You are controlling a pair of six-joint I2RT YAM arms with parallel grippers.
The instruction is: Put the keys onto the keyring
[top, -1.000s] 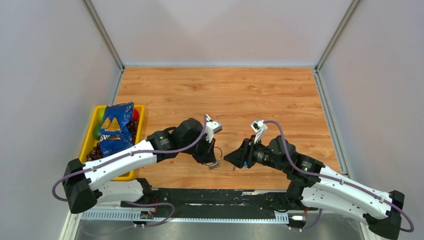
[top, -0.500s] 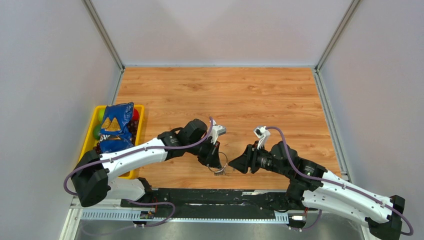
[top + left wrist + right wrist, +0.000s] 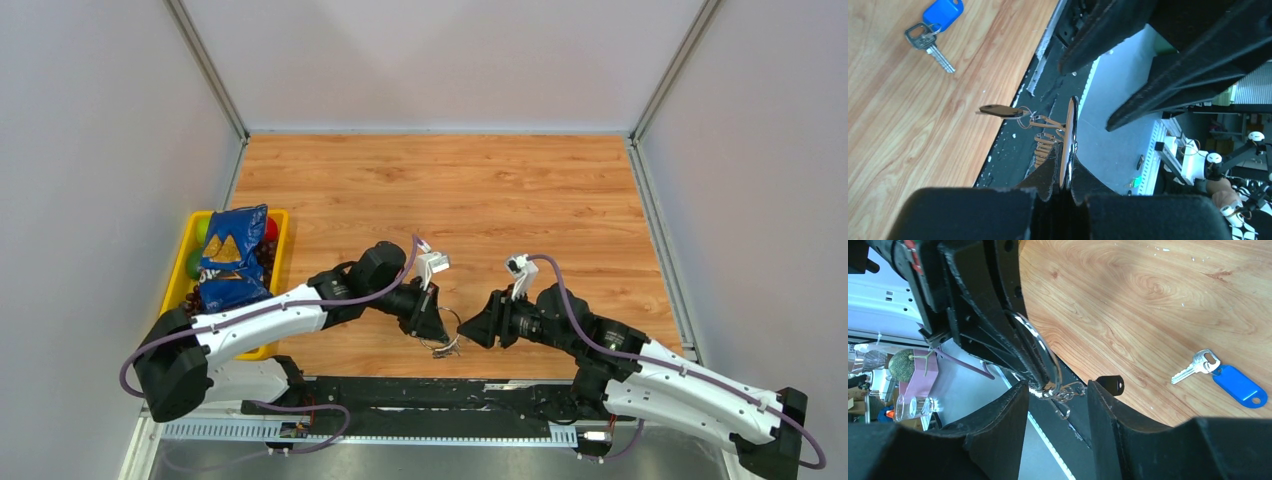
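Two things could go wrong from here.

Your left gripper is pressed tight on the keyring. It holds the ring up off the table, at the near edge, between the two arms. It only has a thin bit of wire to hold. If you bump the ring, it can twist in the fingers. It could also slip out and drop onto the black strip along the near edge.

Your right gripper has its fingers spread apart, with nothing pinched. One finger sits on each side of the bottom of the ring. The little metal clips and the black-headed key hang there. If you close now, you may grab those hanging things or the ring itself. Then both arms would pull on the same wire. The ring could bend, or be yanked out of the left fingers.

One key is not on the ring. The blue-tagged key lies flat on the wood, near the near edge and well apart from the ring. It is small and flat, so it looks hard to pick up. If your fingers come down a bit off, they may scrape the wood and push it away. Back the right gripper off slowly, so it does not catch the hanging things.
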